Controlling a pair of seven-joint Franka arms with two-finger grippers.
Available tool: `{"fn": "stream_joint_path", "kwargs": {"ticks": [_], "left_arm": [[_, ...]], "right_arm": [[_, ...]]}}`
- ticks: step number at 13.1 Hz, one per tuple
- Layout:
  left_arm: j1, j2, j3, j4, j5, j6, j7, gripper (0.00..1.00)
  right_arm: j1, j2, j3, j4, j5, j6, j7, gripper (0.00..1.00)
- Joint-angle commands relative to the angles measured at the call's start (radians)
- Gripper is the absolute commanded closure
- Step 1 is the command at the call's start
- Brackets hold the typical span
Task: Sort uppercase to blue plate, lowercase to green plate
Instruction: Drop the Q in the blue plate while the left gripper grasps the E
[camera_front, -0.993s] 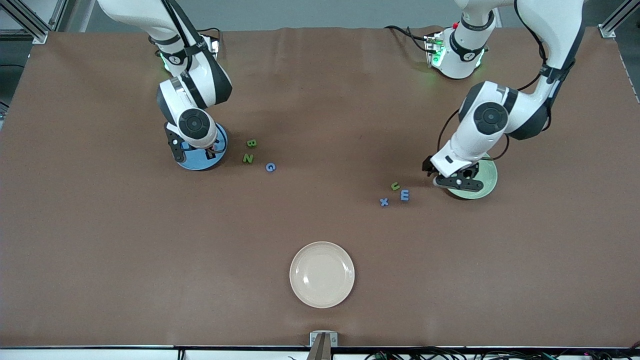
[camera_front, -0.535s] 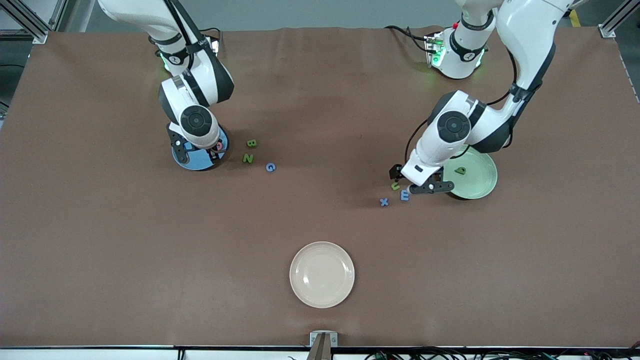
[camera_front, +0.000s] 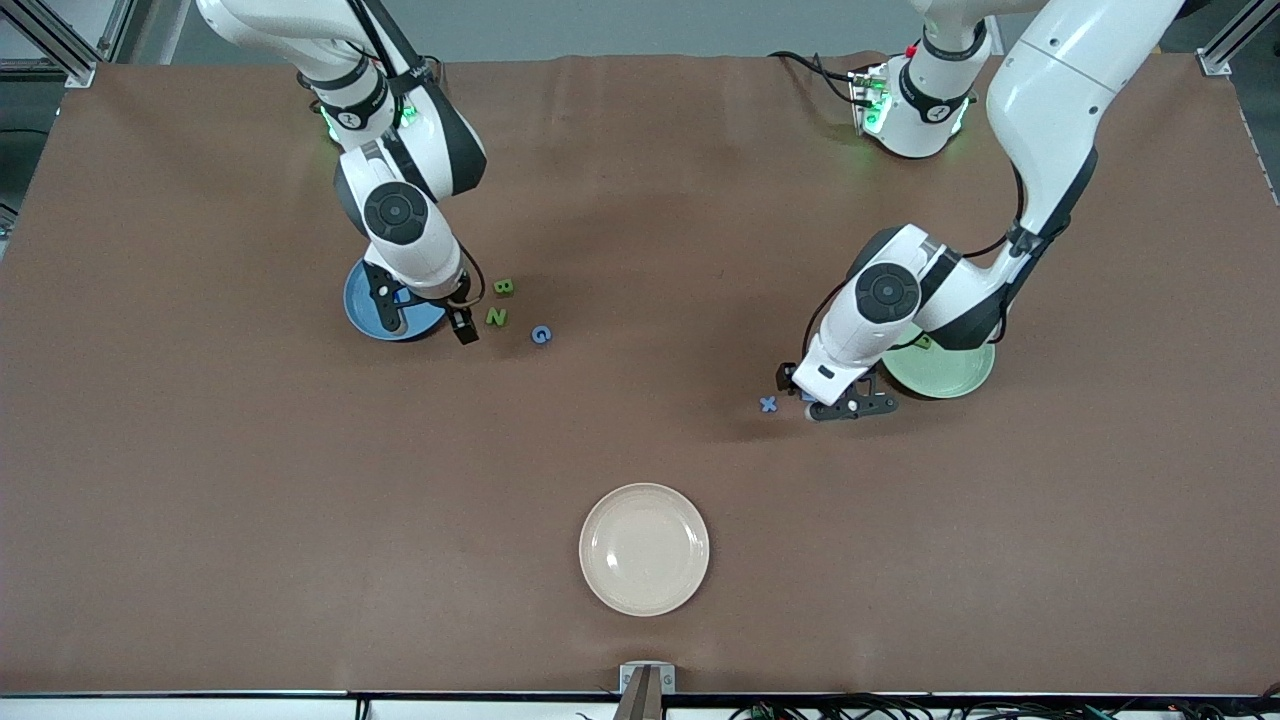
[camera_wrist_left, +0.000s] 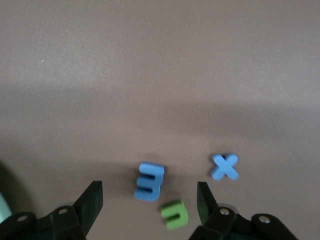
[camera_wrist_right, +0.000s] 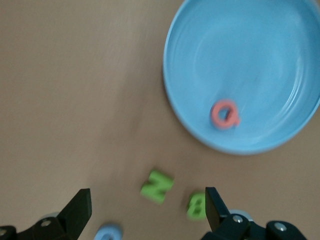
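Observation:
My left gripper (camera_front: 818, 395) hangs open low over the blue m (camera_wrist_left: 150, 181) and green u (camera_wrist_left: 175, 214), both between its fingers (camera_wrist_left: 92, 200). The blue x (camera_front: 768, 404) lies just beside them. My left arm covers part of the green plate (camera_front: 950, 372). My right gripper (camera_front: 428, 322) is open and empty at the edge of the blue plate (camera_front: 365, 300), beside the green Z (camera_front: 496, 316). Green B (camera_front: 503, 287) and blue G (camera_front: 540, 334) lie by the Z. In the right wrist view the pinkish Q (camera_wrist_right: 225, 114) rests in the blue plate (camera_wrist_right: 250, 60).
A cream plate (camera_front: 644, 549) sits alone near the table's front edge, midway between the two arms. Cables and the arm bases (camera_front: 915, 110) line the table's back edge.
My left gripper swung off the green plate and came down over the u and m. My right gripper opened, left the Q in the blue plate and shifted toward the Z.

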Motion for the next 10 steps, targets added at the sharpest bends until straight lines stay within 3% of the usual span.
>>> {"fn": "stream_joint_path", "kwargs": {"ticks": [1,5,10], "left_arm": [[-0.002,0.044,-0.003,0.043,0.044,-0.002,-0.031,0.28],[0.0,0.073,-0.001,0.058,0.07,-0.002,-0.031,0.34],[0.0,0.077,-0.001,0.049,0.09,-0.006,-0.028,0.44]], "right_arm": [[0.045,0.046,-0.003,0.079,0.057,-0.001,0.064,0.0],[0.078,0.201,-0.003,0.208,0.057,0.012,0.144,0.0],[0.101,0.264,-0.003,0.219,0.059,0.083,0.181,0.0]]}}
